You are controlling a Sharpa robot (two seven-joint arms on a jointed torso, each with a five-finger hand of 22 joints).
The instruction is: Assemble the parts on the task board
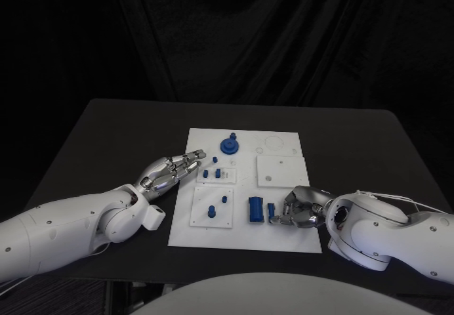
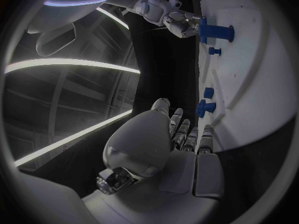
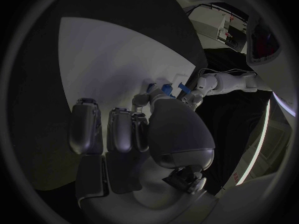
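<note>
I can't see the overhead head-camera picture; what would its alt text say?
Two white robot arms reach over a white task board on a black table. The right hand is at a blue part near the board's front; the left hand hovers open at its left edge.

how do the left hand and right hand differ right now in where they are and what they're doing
The left hand lies at the task board's left edge, about midway up, fingers stretched toward the small blue parts and holding nothing. The right hand sits at the board's near right side, fingers curled at a small blue piece beside the large blue cylinder; whether it grips is unclear. Both are silver hands on white arms.
</note>
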